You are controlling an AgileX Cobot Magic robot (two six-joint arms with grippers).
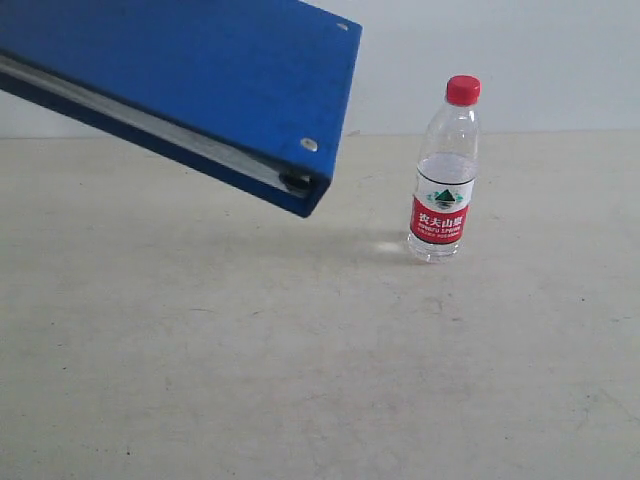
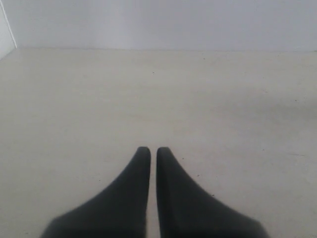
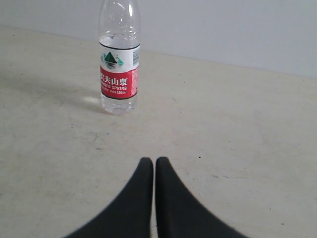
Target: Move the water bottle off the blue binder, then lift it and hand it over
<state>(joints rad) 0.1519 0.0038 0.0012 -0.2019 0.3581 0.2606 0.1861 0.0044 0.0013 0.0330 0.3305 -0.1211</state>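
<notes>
Two claws pressed together: left claw (image 2: 153,149) over table (image 2: 74,99); right claw (image 3: 153,159) apart from upright water bottle (image 3: 119,74).

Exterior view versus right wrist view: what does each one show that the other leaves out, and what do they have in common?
Only the exterior view: the blue binder, tilted with its corner clear of the table, whatever supports it out of frame; also the red cap of the water bottle.
Only the right wrist view: the right gripper, jaws shut and empty, short of the bottle, whose cap is cut off here.
Both: the bottle standing upright on the table, pale wall behind.
</notes>
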